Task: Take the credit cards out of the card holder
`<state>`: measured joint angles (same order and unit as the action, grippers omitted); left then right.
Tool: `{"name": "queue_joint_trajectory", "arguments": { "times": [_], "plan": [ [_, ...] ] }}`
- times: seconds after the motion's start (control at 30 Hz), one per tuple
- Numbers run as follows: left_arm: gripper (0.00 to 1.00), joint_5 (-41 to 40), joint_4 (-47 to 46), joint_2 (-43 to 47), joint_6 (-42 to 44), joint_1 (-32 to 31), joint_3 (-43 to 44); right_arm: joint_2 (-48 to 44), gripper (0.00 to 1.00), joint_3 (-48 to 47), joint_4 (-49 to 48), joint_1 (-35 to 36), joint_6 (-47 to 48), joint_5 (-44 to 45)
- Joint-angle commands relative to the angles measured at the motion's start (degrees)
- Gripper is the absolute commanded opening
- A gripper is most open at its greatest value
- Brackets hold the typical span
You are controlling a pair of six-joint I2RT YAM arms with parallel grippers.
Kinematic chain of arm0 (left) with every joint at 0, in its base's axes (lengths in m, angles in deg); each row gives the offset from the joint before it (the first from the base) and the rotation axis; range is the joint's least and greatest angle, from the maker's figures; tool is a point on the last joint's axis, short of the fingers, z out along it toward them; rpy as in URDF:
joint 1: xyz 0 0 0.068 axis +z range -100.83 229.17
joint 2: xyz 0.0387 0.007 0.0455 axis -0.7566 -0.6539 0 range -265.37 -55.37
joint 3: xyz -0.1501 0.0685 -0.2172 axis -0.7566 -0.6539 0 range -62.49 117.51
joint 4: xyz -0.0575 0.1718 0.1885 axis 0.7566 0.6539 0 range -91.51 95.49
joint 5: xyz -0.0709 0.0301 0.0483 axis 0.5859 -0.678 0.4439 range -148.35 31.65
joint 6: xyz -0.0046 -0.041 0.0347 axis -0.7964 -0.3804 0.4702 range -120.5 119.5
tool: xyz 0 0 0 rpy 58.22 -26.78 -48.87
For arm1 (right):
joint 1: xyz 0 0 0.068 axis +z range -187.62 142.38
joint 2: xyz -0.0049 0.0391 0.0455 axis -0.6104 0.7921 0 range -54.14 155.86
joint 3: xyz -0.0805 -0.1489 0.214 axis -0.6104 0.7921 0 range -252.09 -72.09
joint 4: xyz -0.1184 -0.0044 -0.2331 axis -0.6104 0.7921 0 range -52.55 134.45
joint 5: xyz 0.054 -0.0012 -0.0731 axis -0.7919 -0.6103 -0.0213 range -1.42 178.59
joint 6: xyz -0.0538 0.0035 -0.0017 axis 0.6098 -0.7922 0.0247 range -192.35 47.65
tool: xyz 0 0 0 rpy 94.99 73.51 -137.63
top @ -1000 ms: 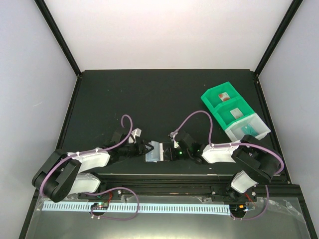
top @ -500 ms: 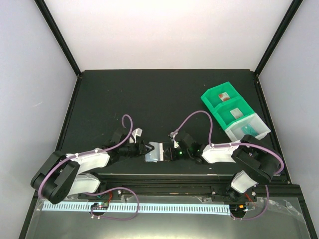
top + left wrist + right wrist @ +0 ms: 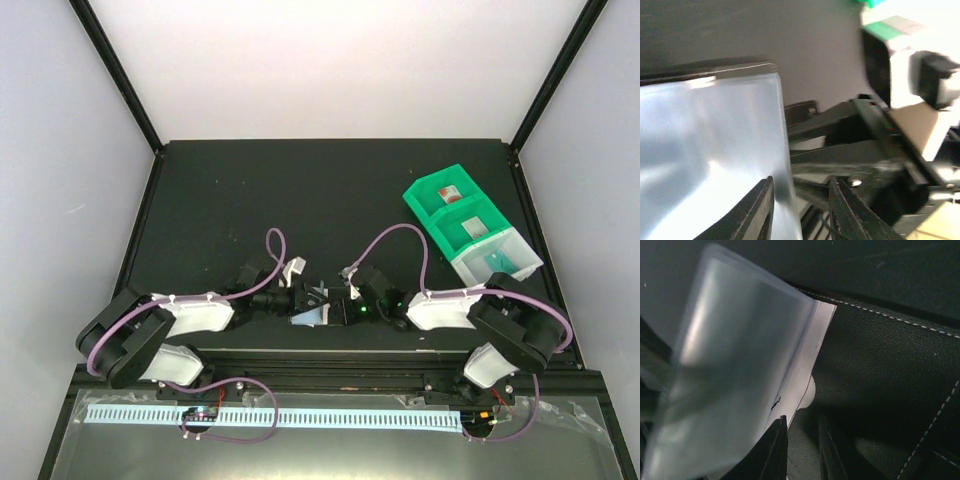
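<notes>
The holder (image 3: pixel 312 308) lies open at the near middle of the table (image 3: pixel 300 190), between the two end effectors, its pale inside facing up and its clear sleeves fanned out.

The left end effector (image 3: pixel 297 300) comes at it from the left. In the left wrist view its jaws stand partly apart, with the right edge of a clear sleeve (image 3: pixel 710 150) between them and a gap showing on either side of that edge, so nothing is clamped.

The right end effector (image 3: pixel 342 303) meets the holder from the right. In the right wrist view its two fingers (image 3: pixel 777 450) sit close together, resting on the holder where the black stitched cover (image 3: pixel 880 370) meets the stack of sleeves (image 3: pixel 735 355); a white page edge lies under the top sleeve.

Far right on the table stands a row of bins. A red card (image 3: pixel 450 192) lies in the farthest green bin (image 3: pixel 420 197), and a teal card (image 3: pixel 497 262) in the nearest, clear one (image 3: pixel 520 252). Both are well apart from the holder.
</notes>
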<state>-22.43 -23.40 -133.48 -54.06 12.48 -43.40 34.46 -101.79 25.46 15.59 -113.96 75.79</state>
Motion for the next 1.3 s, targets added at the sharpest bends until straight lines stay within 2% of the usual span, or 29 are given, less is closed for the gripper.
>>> {"name": "queue_joint_trajectory", "arguments": {
  "times": [0.0,0.07,0.13,0.37,0.63,1.03,1.27],
  "plan": [
    [0.31,2.45,-9.14,-0.76,-2.90,-2.28,3.03,-1.71,0.21,1.66,1.97,0.45,-0.97,0.67],
    [0.35,1.26,-8.16,0.61,-2.32,-2.23,2.25,-2.60,0.21,2.33,1.66,0.49,-1.59,1.18],
    [0.42,-0.23,-4.14,2.33,-0.31,-2.15,2.30,-3.54,0.21,2.95,1.45,0.48,-1.96,1.71],
    [0.56,-12.36,17.06,10.15,7.09,-1.84,3.49,-4.54,0.21,3.51,1.54,0.46,-1.84,2.60],
    [0.65,-15.09,19.20,9.33,8.62,-1.58,3.15,-4.05,0.21,3.41,0.85,0.49,-1.90,2.51],
    [0.66,-14.91,20.16,3.29,9.49,-1.38,4.49,-3.38,0.21,3.34,0.43,0.49,-1.81,2.11],
    [0.54,-9.81,14.89,6.70,6.07,-1.51,2.85,-2.76,0.21,2.99,-0.17,0.48,-1.10,1.41]
  ]
}}
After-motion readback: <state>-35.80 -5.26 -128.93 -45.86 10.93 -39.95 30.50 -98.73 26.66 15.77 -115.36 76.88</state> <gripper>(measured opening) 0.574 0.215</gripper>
